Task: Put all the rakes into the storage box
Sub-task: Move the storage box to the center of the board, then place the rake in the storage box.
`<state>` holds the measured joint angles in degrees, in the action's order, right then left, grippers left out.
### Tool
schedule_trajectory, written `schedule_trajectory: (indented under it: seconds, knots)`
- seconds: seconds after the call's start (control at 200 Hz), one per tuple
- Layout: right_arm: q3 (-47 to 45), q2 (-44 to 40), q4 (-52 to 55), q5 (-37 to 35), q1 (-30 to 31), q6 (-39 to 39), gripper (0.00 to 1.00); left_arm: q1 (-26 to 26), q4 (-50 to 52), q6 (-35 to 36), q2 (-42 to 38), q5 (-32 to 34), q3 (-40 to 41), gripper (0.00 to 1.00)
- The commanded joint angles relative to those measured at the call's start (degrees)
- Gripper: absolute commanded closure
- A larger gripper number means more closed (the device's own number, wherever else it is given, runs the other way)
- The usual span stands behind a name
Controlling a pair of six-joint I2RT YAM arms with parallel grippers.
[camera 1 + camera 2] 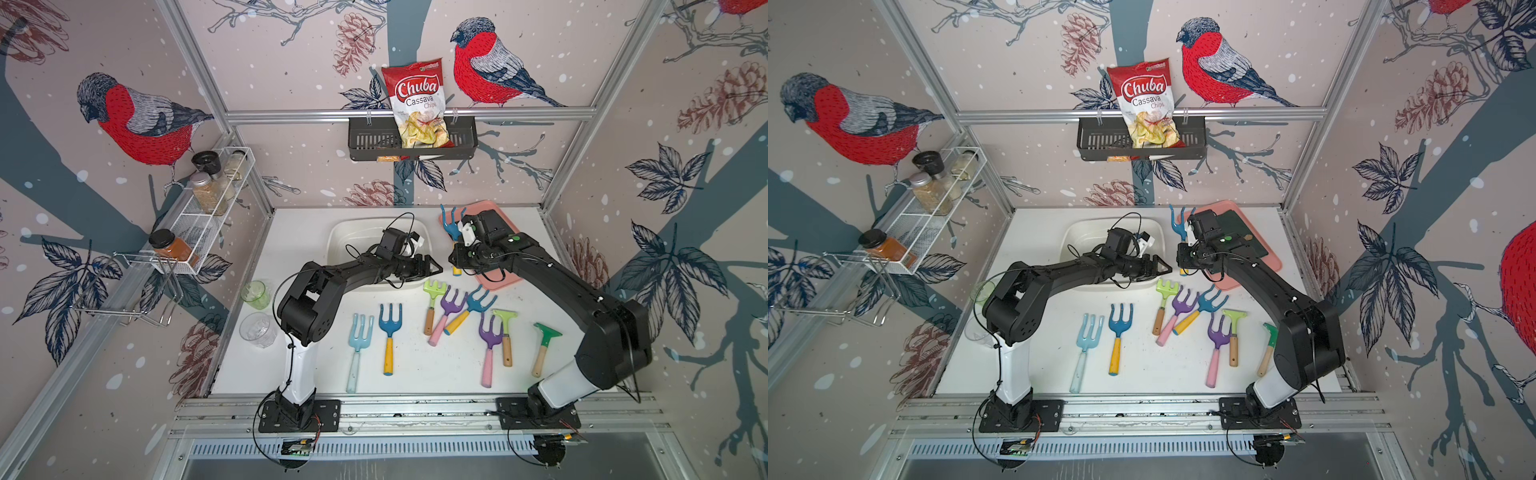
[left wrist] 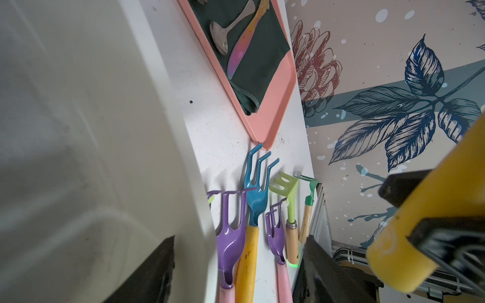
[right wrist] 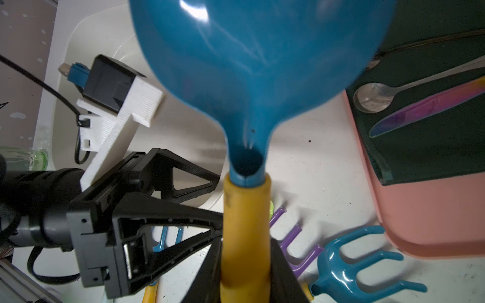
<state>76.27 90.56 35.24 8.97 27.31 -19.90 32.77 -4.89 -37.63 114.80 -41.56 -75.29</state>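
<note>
The blue head of the rake (image 3: 249, 65) was right up by the right wrist camera, big and shiny. Its yellow handle ran down into the right claw (image 3: 245, 272), which was closed tight on it. In both top views the rake stood up in the air, prongs up, between the box (image 1: 345, 232) and the pink tray (image 1: 503, 278). It was not in the box.

The left claw (image 1: 432, 268) was wide open and had hold of nothing. It hung by the corner of the box. One tip came very close to the yellow handle, but I could not tell if it touched.

Other rakes (image 1: 451, 303) lay on the table (image 1: 415, 374). A red and white bag (image 1: 415, 104) in the black basket (image 1: 461, 137) said "Chuba Cassava Chips".
</note>
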Motion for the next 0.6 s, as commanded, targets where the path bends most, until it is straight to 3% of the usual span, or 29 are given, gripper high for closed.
schedule_trajectory:
  seconds: [0.0, 0.295, 0.595]
  knots:
    - [1.67, 0.85, 1.1, -1.12, 0.54, -1.83, 0.85, -1.08, 0.4, 0.9, -1.95, 2.13, -1.4, 0.22]
    - [14.26, 9.95, 8.23, -3.59, 6.62, -6.23, 0.84, -10.19, 11.81, 4.25, -11.94, 6.71, -6.3, 0.21]
    - [33.0, 27.96, 14.64, -2.21, 10.1, -8.05, 0.84, -19.13, 21.73, 8.63, -28.78, 8.8, 2.76, 0.19]
